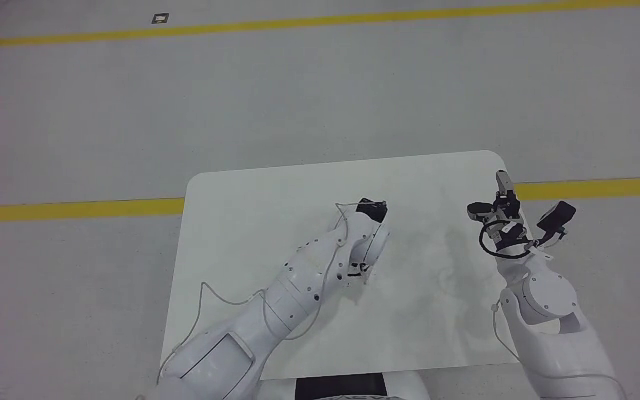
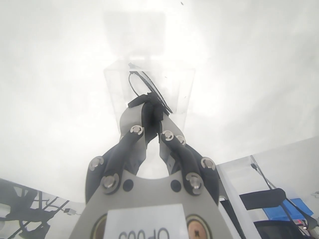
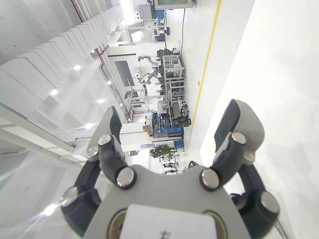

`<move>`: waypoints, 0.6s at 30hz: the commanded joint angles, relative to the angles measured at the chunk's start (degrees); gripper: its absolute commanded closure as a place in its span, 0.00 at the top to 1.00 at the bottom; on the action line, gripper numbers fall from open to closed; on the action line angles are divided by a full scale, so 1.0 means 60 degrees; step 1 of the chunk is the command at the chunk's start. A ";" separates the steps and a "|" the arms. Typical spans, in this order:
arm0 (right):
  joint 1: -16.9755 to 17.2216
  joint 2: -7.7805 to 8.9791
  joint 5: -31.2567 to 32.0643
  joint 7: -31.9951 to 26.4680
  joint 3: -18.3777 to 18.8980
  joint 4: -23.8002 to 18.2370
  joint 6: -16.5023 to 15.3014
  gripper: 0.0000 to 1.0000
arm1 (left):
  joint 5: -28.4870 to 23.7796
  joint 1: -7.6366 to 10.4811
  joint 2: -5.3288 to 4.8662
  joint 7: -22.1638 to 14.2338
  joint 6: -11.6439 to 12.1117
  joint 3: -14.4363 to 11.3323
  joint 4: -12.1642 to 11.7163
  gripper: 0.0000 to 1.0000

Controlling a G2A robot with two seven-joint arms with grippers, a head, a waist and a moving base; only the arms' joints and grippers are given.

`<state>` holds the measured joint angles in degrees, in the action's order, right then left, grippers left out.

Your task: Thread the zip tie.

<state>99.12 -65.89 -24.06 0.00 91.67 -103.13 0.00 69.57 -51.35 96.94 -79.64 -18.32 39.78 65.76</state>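
A thin black zip tie (image 2: pixel 136 82) is bent into a narrow loop, and my left gripper (image 2: pixel 151 103) is shut on its lower end. That gripper (image 1: pixel 371 210) points down close over the middle of the white table (image 1: pixel 250 210). A faint clear rectangular outline (image 2: pixel 185 89) surrounds the fingertips in the left wrist view. My right gripper (image 3: pixel 173 108) is open with nothing between its fingers. It hovers near the table's far right corner (image 1: pixel 530 200), turned outward towards the room.
The table's right edge (image 3: pixel 239 50) runs beside the right gripper, with grey floor and a yellow line (image 1: pixel 300 22) beyond. Bare table lies between the two arms. Thin cables trail along the left arm (image 1: pixel 300 285).
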 commanded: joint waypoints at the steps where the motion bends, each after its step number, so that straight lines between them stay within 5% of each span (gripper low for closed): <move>1: 0.0000 0.0000 0.0000 0.0000 0.0000 0.0000 0.0000 1.00 | -0.0051 -0.0015 -0.0016 0.0000 -0.0009 -0.0055 -0.0049 0.00; 6: 0.0000 0.0000 0.0000 0.0000 0.0000 0.0000 0.0000 1.00 | -0.0231 0.0084 -0.0015 0.0000 0.0017 -0.0206 -0.0388 0.09; 18: 0.0000 0.0000 0.0000 0.0000 0.0000 0.0000 0.0000 1.00 | -0.0622 0.0437 0.0114 0.0000 -0.0044 -0.0539 -0.1044 0.11</move>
<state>99.12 -65.89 -24.06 0.00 91.67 -103.13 0.00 65.94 -48.85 97.56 -79.64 -18.56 36.64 59.72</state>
